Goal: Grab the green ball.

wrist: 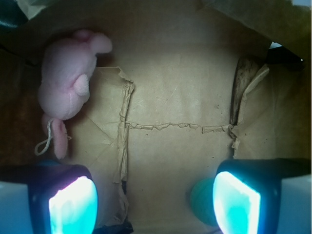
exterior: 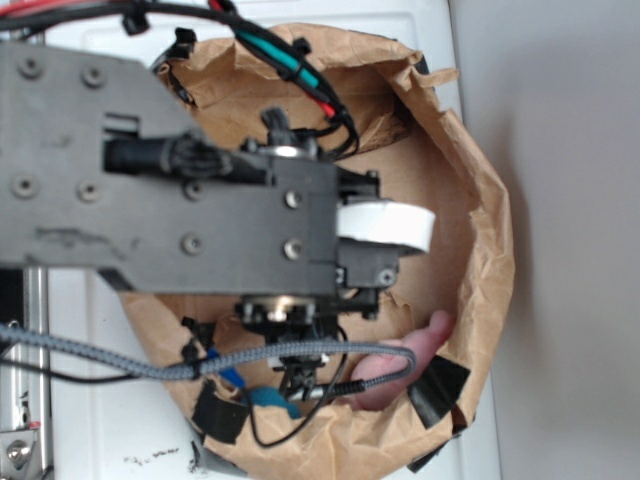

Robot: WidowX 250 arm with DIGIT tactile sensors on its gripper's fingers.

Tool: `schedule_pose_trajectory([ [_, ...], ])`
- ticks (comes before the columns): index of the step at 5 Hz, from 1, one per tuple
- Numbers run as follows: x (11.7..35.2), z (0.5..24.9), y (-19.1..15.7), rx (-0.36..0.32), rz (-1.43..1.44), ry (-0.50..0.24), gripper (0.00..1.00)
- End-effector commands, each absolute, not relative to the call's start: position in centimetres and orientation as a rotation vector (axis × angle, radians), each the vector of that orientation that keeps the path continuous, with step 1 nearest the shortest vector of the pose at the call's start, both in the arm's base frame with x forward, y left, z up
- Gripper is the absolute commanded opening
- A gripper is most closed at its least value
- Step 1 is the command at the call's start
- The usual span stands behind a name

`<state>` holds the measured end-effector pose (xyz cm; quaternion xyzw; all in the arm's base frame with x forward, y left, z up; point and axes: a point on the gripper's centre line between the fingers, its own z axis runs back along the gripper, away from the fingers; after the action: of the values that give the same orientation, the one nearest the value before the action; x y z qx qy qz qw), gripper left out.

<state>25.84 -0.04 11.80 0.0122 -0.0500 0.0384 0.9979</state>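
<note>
In the wrist view my gripper [wrist: 156, 204] is open, and its two glowing cyan fingertips [wrist: 73, 207] stand wide apart above the brown bag floor [wrist: 175, 92]. A round greenish-teal ball [wrist: 201, 201] lies on the floor against the inner side of the right finger, half hidden by it. I cannot tell whether it is the mint-green ball or the darker teal one. In the exterior view a teal patch [exterior: 270, 400] shows under the arm near the bag's lower rim. Nothing is between the fingers.
A pink plush toy [wrist: 68, 87] lies at the bag's left side in the wrist view; it also shows in the exterior view [exterior: 405, 365]. The crumpled paper bag wall [exterior: 480, 230] rings the work area. The black arm body [exterior: 180, 200] and cables cover most of the bag.
</note>
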Motion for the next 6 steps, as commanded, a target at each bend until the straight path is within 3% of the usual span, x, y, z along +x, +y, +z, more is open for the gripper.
schedule_pose_trajectory([
  [1, 26.5, 9.4, 4.2, 0.021, 0.039, -0.153, 1.0],
  [2, 26.3, 8.6, 5.1, 0.029, 0.015, -0.142, 1.0],
  [3, 24.8, 8.3, 5.5, 0.022, -0.062, -0.112, 1.0],
  [4, 23.4, 6.6, 5.6, 0.043, -0.106, -0.106, 1.0],
  [6, 23.1, 2.5, 5.4, 0.093, -0.086, -0.164, 1.0],
])
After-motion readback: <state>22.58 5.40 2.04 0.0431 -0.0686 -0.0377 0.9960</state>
